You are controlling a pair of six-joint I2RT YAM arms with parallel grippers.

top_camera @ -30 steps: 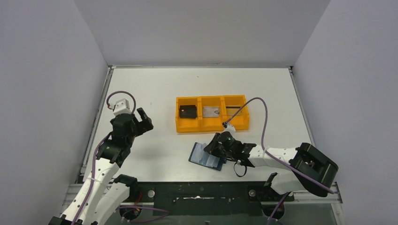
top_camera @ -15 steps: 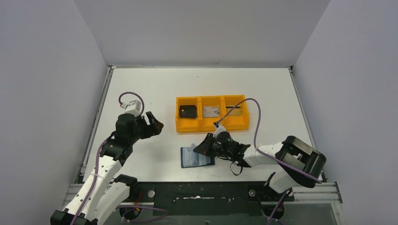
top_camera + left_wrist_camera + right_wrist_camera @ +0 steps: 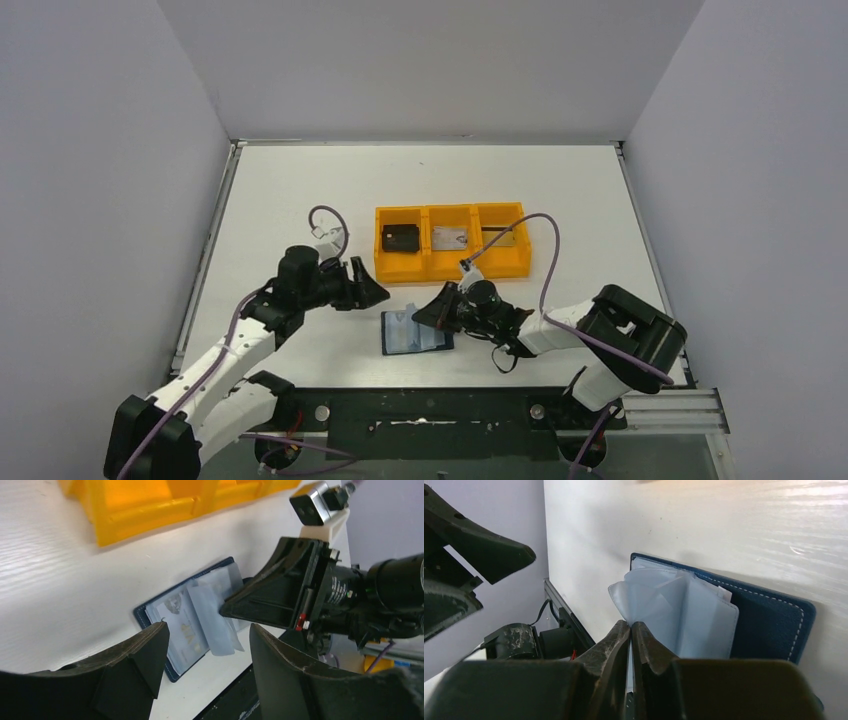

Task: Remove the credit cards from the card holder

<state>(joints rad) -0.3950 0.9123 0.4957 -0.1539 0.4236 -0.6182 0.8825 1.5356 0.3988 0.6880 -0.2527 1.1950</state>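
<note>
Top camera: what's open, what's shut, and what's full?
card holder: open, lying flat
left end effector: open, empty
right end effector: shut, pinching the card holder's clear sleeve
orange tray: one item in each of three compartments

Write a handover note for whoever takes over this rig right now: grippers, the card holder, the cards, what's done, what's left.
Left gripper: open, empty, hovering just left of the card holder.
Right gripper: shut on a clear sleeve of the holder, which lies open on the table.
Done: silver-grey card and gold-tan card lie in the orange tray.
Left: a sleeve seems to hold a third card; check, pull it.
</note>
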